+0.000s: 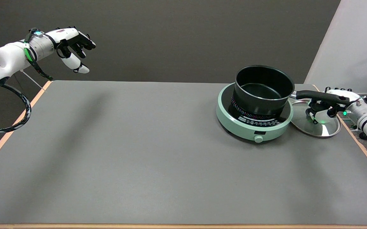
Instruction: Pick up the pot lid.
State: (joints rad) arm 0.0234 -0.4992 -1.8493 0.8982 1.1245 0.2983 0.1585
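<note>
While right hand (pixel 328 106) hovers over steel pot lid (pixel 317 122) at desk's far right edge, grasp unclear; pinch knob centrally, lift straight, avoid saucepan handle (pixel 321 96)

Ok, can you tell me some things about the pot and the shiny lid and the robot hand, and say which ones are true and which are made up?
1. The black pot sits on the green cooker. True.
2. The pot lid is on top of the pot. False: it lies on the table, right of the cooker.
3. The right hand is over the lid. True.
4. The pot is full of soup. False: it looks empty.
5. The pot's handle points toward the right hand. True.
</note>
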